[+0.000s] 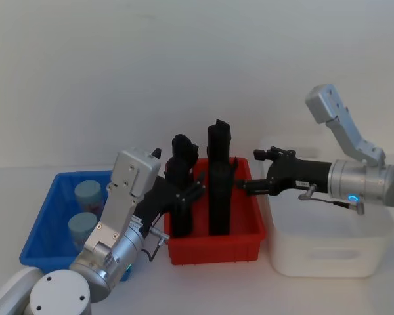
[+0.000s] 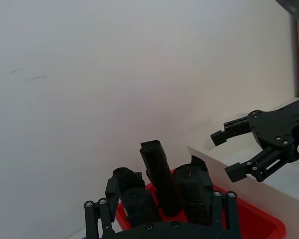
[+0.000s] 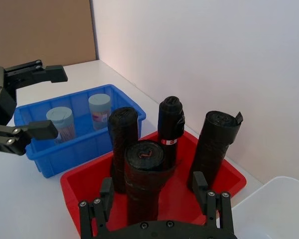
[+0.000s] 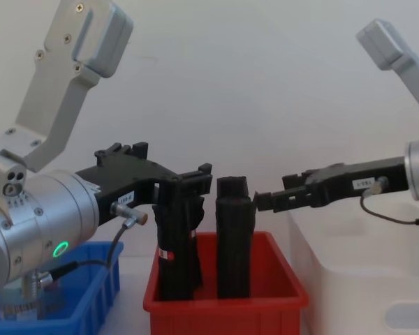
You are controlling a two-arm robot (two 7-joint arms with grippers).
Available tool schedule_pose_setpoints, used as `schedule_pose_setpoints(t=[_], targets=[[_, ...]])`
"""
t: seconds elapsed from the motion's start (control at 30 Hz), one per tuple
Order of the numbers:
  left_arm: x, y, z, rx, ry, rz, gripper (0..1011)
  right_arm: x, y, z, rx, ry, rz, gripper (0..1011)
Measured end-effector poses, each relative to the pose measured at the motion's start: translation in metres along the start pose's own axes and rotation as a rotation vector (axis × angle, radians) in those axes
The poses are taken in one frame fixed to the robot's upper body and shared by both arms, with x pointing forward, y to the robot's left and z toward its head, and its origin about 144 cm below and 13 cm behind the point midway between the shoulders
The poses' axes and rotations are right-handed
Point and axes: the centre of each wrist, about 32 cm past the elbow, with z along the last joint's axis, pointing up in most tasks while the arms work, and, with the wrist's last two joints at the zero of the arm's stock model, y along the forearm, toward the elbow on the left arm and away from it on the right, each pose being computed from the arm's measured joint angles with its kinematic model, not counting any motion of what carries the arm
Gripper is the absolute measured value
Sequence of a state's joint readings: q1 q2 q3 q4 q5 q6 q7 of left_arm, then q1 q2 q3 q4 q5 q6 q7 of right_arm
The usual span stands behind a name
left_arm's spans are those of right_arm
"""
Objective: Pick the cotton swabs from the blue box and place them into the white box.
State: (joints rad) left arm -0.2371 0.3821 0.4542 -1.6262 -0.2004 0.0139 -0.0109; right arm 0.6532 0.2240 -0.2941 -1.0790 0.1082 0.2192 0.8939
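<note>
Two jars of cotton swabs (image 1: pixel 88 194) stand in the blue box (image 1: pixel 44 211) at the bench's (image 1: pixel 217 289) left. Just right of them and higher up, the left tool (image 3: pixel 59 102) gapes wide and empty beside the black rolls (image 1: pixel 218 177) in the red bin (image 1: pixel 213 250). The right tool (image 1: pixel 248 172), also wide and empty, hovers over that bin's right edge, beside the white box (image 1: pixel 328 257).

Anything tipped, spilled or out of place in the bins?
Nothing stands out. The two jars of cotton swabs stand upright, lids on, in the blue box; the black rolls stand upright in the red bin, one with a loose flap at its top. The left gripper and right gripper are open, holding nothing.
</note>
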Motion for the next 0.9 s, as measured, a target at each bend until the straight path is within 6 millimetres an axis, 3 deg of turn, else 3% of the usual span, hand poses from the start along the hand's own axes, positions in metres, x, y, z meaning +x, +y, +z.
schedule_pose_setpoints(t=[0.9], targets=[[0.000,0.000,0.000,0.000,0.000,0.000,1004,0.000,0.054,0.012,-0.067,-0.011,0.026,1001]])
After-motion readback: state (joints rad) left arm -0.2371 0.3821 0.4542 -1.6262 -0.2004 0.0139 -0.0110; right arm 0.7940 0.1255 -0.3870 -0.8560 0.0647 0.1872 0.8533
